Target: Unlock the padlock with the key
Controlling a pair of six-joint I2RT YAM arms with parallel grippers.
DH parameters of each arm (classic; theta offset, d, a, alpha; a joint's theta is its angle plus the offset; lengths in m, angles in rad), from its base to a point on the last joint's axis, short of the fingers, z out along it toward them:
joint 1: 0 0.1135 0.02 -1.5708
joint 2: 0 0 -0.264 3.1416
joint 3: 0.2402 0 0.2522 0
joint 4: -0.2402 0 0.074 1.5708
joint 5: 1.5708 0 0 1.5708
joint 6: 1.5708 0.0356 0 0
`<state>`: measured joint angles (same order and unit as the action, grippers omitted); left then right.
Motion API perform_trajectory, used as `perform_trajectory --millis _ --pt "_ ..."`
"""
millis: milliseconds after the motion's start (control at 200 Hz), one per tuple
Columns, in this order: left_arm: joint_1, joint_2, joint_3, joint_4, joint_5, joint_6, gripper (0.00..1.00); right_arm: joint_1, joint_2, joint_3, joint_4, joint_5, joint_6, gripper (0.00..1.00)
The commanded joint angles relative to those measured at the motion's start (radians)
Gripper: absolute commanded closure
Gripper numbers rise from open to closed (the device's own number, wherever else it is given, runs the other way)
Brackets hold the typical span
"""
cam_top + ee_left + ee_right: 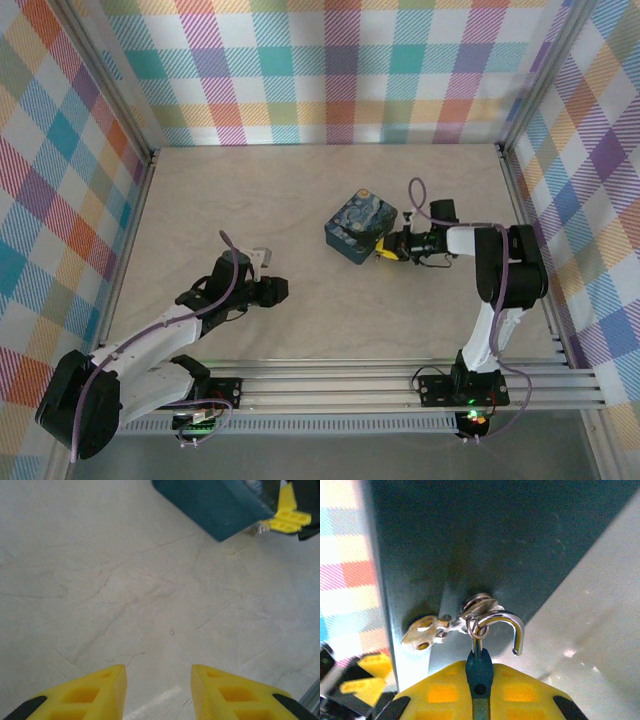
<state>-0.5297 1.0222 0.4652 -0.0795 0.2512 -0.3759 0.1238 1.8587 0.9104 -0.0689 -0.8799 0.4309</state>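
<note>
Top view: L gripper [272, 290] hangs low over bare table [300, 190], near-left of centre, well apart from the box [355, 222]. Box = dark blue w/ swirly painted lid, sits mid-table, a bit to the right. R gripper [385, 252] is right up against the box's near-right side. The lock itself is too small to make out from here.

L wrist view: its yellow fingers [95, 695] stand apart w/ nothing btwn them, just pale tabletop below. Box corner shows at the top edge, and beside it a yellow fingertip of the R gripper.

R wrist view: yellow fingers [520, 690] are pinched tight on a thin dark teal piece [479, 672] w/ a small hole. It's the padlock body seen edge-on. Straight above it a silver shackle [510, 622] curves up & over to the right, free end hanging clear in the air, not seated. Small metal ring [478, 629] sits at the shackle's left end, just under the box's silver hasp [480, 602]. Part of the box's latch sticks out left from the ring, against the box's dark wall.
</note>
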Motion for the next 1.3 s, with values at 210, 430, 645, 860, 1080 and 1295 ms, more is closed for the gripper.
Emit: perform_trajectory --millis 210,430,645,860,1080,1295 --pt "-0.006 0.023 0.16 -0.169 -0.067 0.061 0.62 0.254 -0.052 -0.024 -0.082 0.001 -0.09 1.0" --pt "-0.005 0.04 0.209 -0.19 -0.081 0.055 0.61 0.262 -0.041 -0.001 -0.143 -0.066 -0.173 1.0" --pt "-0.006 0.068 0.222 -0.188 -0.081 0.049 0.61 0.237 0.009 -0.024 0.002 -0.113 -0.076 1.0" --pt "-0.006 0.103 0.206 -0.142 -0.055 0.044 0.61 0.235 0.0 -0.05 0.108 -0.087 0.028 1.0" --pt "-0.006 0.154 0.207 -0.092 -0.031 0.041 0.61 0.22 -0.048 -0.095 0.176 0.044 0.153 1.0" --pt "-0.006 0.187 0.205 -0.061 -0.013 0.035 0.62 0.222 -0.036 -0.177 0.412 0.066 0.319 0.91"
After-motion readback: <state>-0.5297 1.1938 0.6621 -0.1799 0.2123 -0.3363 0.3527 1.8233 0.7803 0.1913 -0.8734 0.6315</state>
